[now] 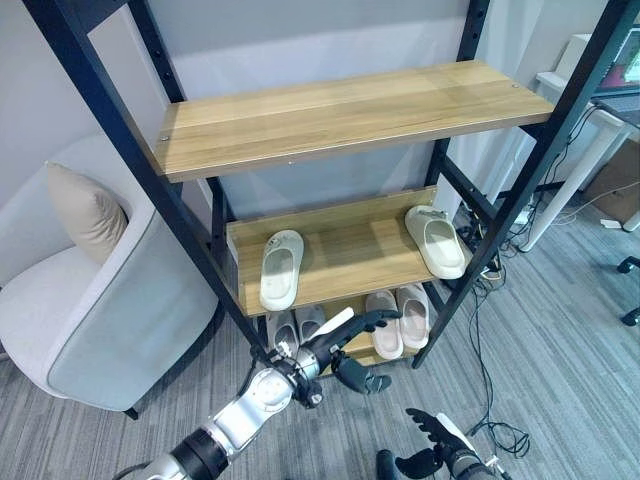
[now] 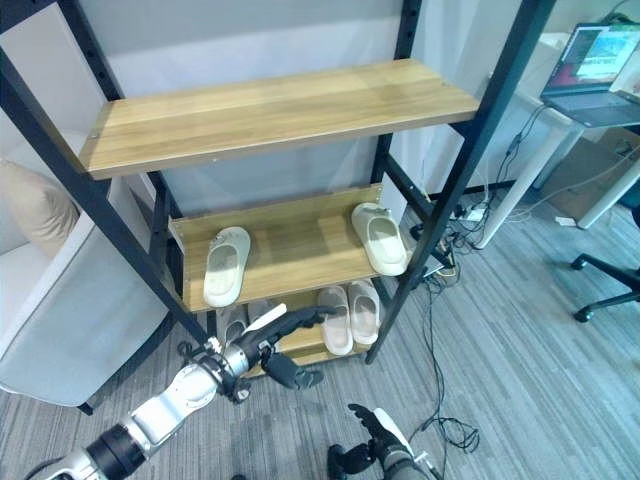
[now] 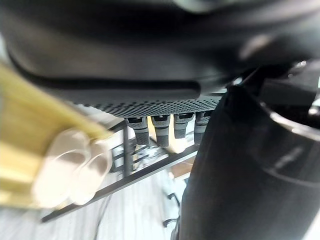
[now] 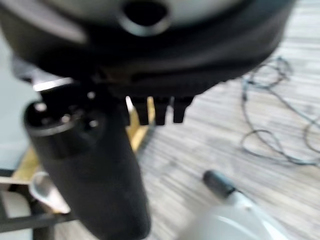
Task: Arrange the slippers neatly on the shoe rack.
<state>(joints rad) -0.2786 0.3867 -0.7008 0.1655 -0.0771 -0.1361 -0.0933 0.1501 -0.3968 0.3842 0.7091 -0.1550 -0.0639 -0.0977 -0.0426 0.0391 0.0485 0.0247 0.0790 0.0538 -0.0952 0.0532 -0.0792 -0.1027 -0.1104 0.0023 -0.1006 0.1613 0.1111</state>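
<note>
A cream slipper (image 1: 281,268) lies at the left of the rack's middle shelf (image 1: 345,255), and its mate (image 1: 437,240) lies far off at the right end. On the bottom shelf a pink pair (image 1: 400,320) stands side by side, with a pale grey pair (image 1: 295,328) to its left. My left hand (image 1: 340,348) is open just in front of the bottom shelf, its fingers reaching towards the pink pair and holding nothing. The pink pair (image 3: 70,167) shows past the fingers (image 3: 165,127) in the left wrist view. My right hand (image 1: 432,432) hangs low over the carpet, open and empty.
The top shelf (image 1: 340,115) is bare wood. A grey armchair (image 1: 100,300) with a beige cushion stands left of the rack. Cables (image 1: 490,400) trail on the carpet to the right, beside a white desk (image 2: 520,190) with a laptop (image 2: 595,60) and an office chair's base (image 2: 600,290).
</note>
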